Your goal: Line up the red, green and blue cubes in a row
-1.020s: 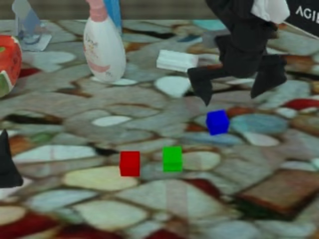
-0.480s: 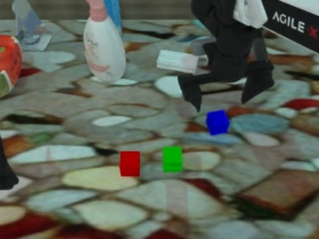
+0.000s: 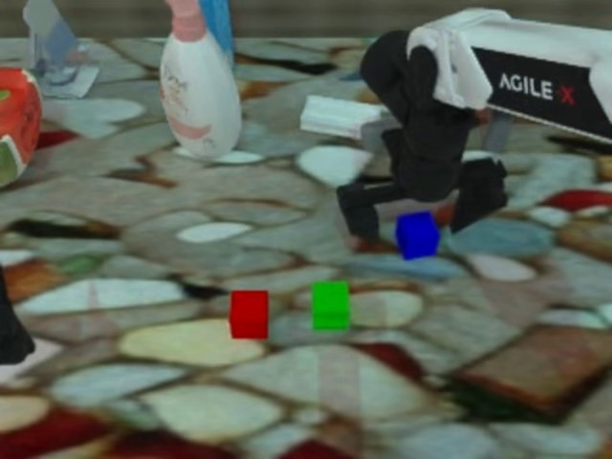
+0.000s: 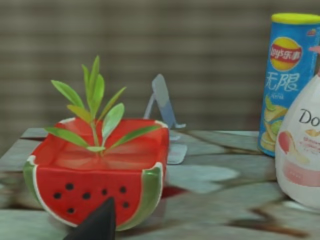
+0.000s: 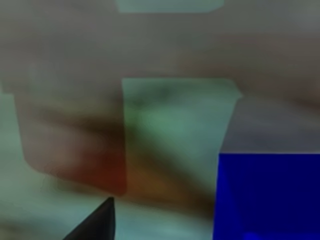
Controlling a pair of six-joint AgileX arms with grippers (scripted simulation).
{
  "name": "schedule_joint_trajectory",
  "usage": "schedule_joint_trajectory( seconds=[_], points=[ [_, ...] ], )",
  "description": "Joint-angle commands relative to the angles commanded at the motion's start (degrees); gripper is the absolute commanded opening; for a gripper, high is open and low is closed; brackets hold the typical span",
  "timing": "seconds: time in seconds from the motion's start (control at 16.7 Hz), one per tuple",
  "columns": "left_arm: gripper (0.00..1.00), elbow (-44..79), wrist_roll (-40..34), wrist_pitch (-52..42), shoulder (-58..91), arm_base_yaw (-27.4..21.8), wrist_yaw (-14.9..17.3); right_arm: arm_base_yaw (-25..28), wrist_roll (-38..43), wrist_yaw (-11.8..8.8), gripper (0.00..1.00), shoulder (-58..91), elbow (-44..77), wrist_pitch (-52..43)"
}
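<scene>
The red cube (image 3: pixel 249 315) and the green cube (image 3: pixel 331 305) sit side by side near the middle of the table, a small gap between them. The blue cube (image 3: pixel 418 235) lies farther back and to the right of the green one. My right gripper (image 3: pixel 416 223) is open and low over the blue cube, one finger on each side, neither touching it. In the right wrist view the blue cube (image 5: pixel 267 197) fills a corner, and one fingertip (image 5: pixel 100 222) shows. My left gripper (image 3: pixel 8 330) is at the table's left edge, with one fingertip (image 4: pixel 97 225) showing wide of centre.
A white bottle (image 3: pixel 199 91) and a white ridged block (image 3: pixel 337 117) stand at the back, the block just behind the right arm. A watermelon planter (image 3: pixel 14 120), a blue chips can (image 4: pixel 287 80) and a phone stand (image 3: pixel 57 48) occupy the back left.
My right gripper has come down and slightly left from above, and its open fingers now flank the blue cube. The cubes have not moved, and the left arm has shifted slightly left.
</scene>
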Motion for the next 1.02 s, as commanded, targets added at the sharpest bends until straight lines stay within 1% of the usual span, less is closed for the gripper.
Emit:
schedule_joint_trajectory(
  seconds=[0.12, 0.36, 1.02],
  points=[
    [1.00, 0.0, 0.0, 0.0, 0.0, 0.0, 0.0, 0.1, 0.1, 0.0, 1.00, 0.6, -1.7, 2.0],
    [1.00, 0.0, 0.0, 0.0, 0.0, 0.0, 0.0, 0.1, 0.1, 0.0, 1.00, 0.7, -1.9, 2.1],
    [1.00, 0.0, 0.0, 0.0, 0.0, 0.0, 0.0, 0.1, 0.1, 0.0, 0.17, 0.7, -1.9, 2.1]
  ],
)
